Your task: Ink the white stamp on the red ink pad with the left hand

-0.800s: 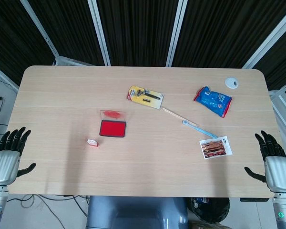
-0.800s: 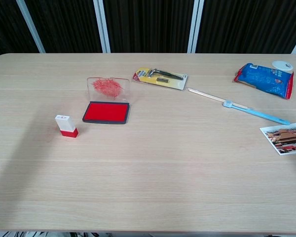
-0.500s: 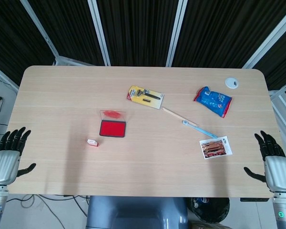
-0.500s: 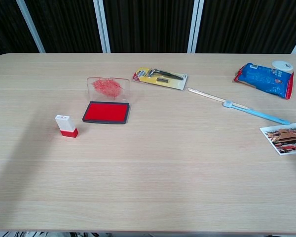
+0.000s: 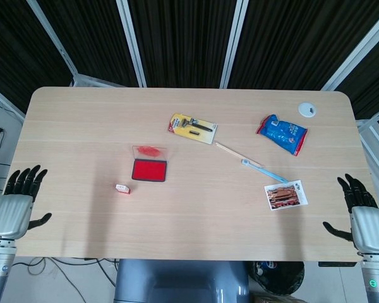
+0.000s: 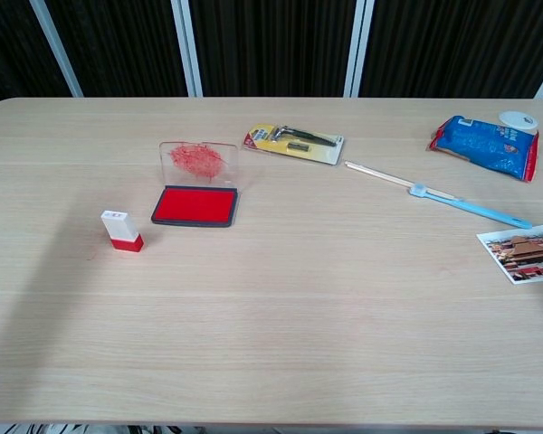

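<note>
Your left hand [image 5: 14,205] is hovering off the table's left edge, fingers spread, holding nothing. Your right hand [image 5: 362,214] is doing the same off the right edge, fingers apart and empty. Neither is showing in the chest view.

White stamp [image 6: 120,230] is standing upright on its red base on the light wood table [image 6: 271,344], left of centre. It's sitting just beside the red ink pad [image 6: 195,205], down-left of it and not touching. The pad's clear lid [image 6: 198,162] is standing open behind it, smeared with red ink. In the head view, stamp [image 5: 122,189] and pad [image 5: 149,170] are lying well apart from your left hand.

Elsewhere you're looking at a packaged razor on a yellow card [image 6: 294,141] beyond the pad, a thin stick with a blue handle [image 6: 434,193] lying diagonally, a blue snack bag [image 6: 487,145] with a small white round disc [image 6: 518,120] at the far right, and a photo card [image 6: 525,250] near the right edge.
</note>
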